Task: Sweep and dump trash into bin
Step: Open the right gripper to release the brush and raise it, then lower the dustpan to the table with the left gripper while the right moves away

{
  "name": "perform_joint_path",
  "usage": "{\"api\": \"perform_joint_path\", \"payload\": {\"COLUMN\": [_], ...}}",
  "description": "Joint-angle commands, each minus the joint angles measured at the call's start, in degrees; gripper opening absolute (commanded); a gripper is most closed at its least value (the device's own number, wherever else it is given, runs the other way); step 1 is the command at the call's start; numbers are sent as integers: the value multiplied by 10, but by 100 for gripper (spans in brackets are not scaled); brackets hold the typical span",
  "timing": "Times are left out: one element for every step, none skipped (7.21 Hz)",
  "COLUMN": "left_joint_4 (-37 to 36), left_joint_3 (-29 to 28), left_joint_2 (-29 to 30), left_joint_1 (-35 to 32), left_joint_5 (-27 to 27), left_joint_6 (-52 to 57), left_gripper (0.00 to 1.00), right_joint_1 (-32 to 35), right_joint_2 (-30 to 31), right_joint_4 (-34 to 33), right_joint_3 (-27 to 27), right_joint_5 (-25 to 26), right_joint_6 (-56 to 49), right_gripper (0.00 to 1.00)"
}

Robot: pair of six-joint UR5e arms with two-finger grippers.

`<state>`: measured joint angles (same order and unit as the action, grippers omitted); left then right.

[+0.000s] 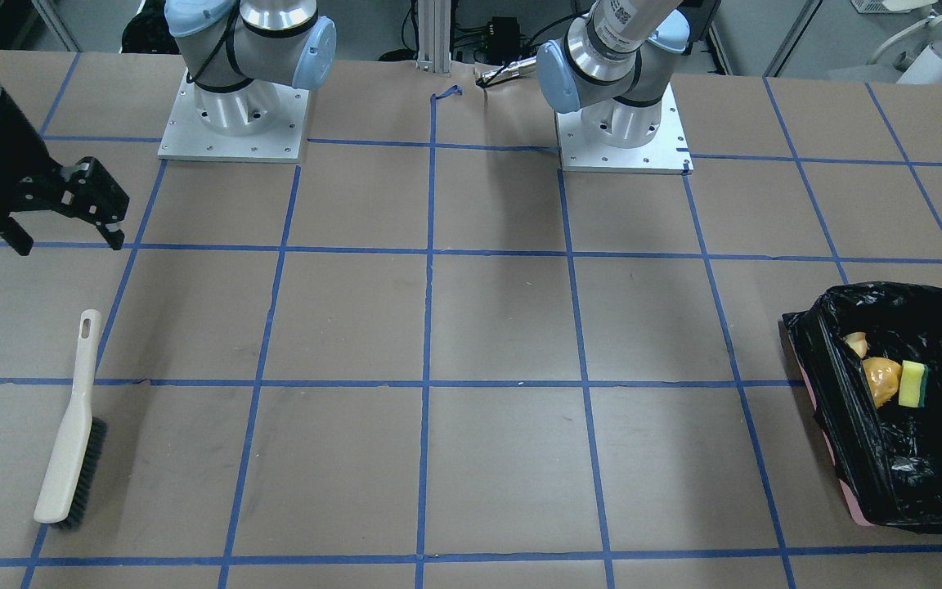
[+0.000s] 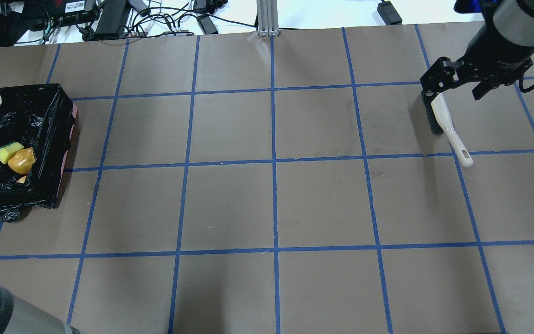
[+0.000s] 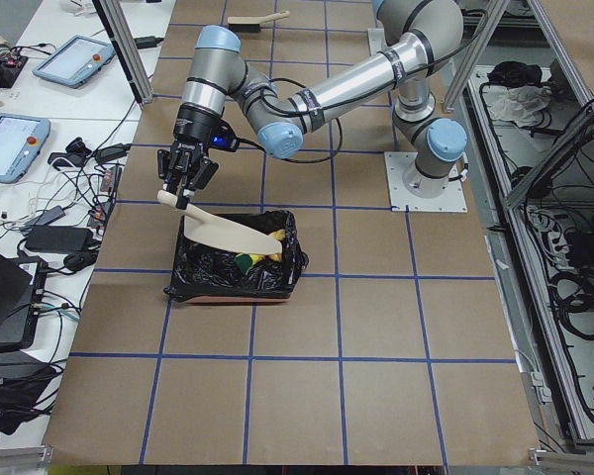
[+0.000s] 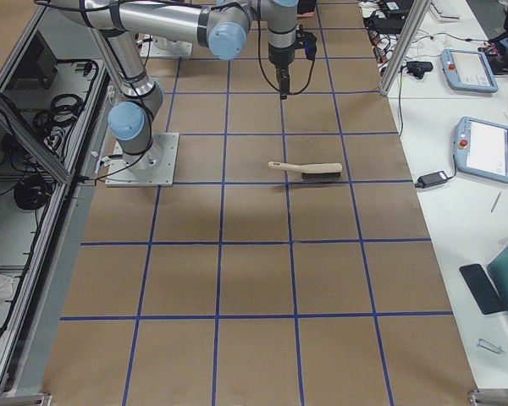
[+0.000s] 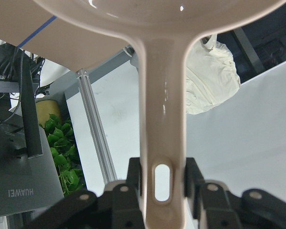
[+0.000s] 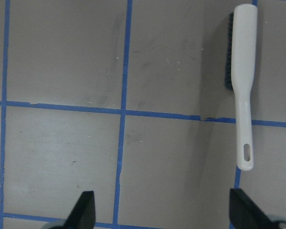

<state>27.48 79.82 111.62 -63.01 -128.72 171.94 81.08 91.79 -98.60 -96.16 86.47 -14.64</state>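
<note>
The bin (image 1: 839,384), a box lined with a black bag with a pink rim, stands at the table's end on my left. It holds the yellow-orange lump (image 1: 881,378), the yellow-green sponge (image 1: 913,384) and a pale peel slice (image 1: 855,343). My left gripper (image 5: 163,174) is shut on the handle of the beige dustpan (image 3: 228,233), which tilts over the bin (image 3: 193,277). My right gripper (image 1: 66,237) is open and empty, raised above the table. The white brush (image 1: 70,442) lies flat on the table near it and also shows in the right wrist view (image 6: 243,76).
Brown paper with blue tape grid lines covers the table (image 2: 271,199). The two arm bases (image 1: 234,123) stand at the robot's side. Cables and power bricks (image 2: 109,18) lie beyond the far edge. Operator tables with tablets (image 4: 483,144) flank that side.
</note>
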Motion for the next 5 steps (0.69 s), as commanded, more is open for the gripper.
{"api": "perform_joint_path", "payload": {"left_joint_4": [22, 72, 158, 261, 323], "left_joint_3": [3, -14, -51, -88, -102], "left_joint_2": [-5, -5, -2, 4, -2], "left_joint_1": [17, 38, 55, 63, 62], "left_joint_5": [51, 99, 141, 175, 228], "left_joint_6": [-4, -9, -37, -105, -147], "left_gripper": [0, 0, 0, 0, 0], "right_joint_1": [39, 51, 61, 71, 85], "right_joint_2": [-1, -2, -7, -8, -9], "right_joint_4": [3, 4, 5, 9, 15], "right_joint_3": [-2, -4, -5, -5, -5], "right_joint_5": [6, 7, 7, 9, 12], "right_joint_6": [11, 36, 56, 58, 58], "right_gripper": [100, 100, 100, 100, 100]}}
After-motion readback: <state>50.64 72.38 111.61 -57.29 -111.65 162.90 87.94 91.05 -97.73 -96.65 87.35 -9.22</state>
